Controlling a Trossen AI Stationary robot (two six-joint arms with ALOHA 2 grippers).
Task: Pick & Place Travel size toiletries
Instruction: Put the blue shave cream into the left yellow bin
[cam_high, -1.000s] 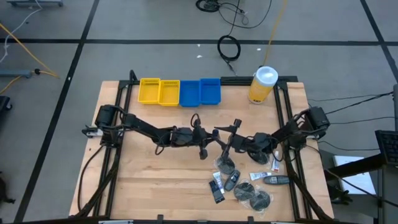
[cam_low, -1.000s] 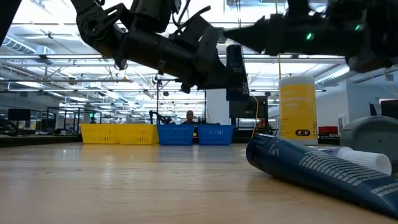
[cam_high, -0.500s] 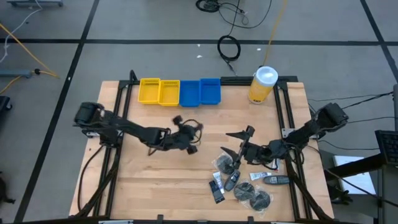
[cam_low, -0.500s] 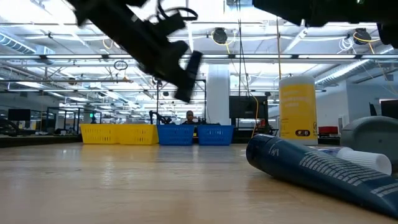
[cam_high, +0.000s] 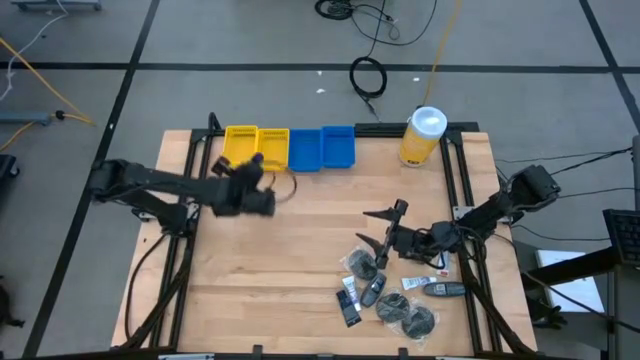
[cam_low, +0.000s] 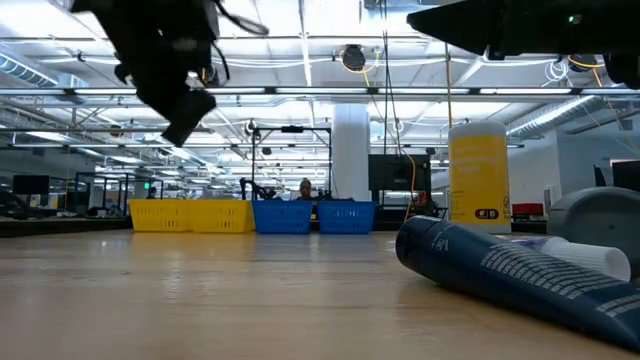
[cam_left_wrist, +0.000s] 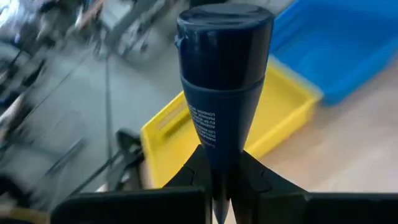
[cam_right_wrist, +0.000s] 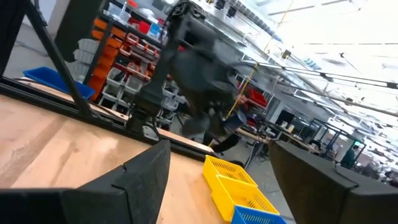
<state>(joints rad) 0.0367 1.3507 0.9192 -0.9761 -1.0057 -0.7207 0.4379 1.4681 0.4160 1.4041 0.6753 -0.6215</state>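
dark blue plastic tube with a flat round cap (cam_left_wrist: 224, 81), small and likely light, its soft crimped tail pinched between the left gripper's (cam_left_wrist: 219, 180) closed fingers; the smooth body could slip, so the flat tail looks the safest place to hold. it stands cap-outward from the jaws, carried just beside the small yellow plastic bin (cam_high: 242, 147) at the table's far edge. the right gripper (cam_high: 386, 228) hangs with fingers spread, empty, well above the table near the remaining dark packets and tubes (cam_high: 395, 300) lying clustered on the wooden table (cam_high: 270, 280).
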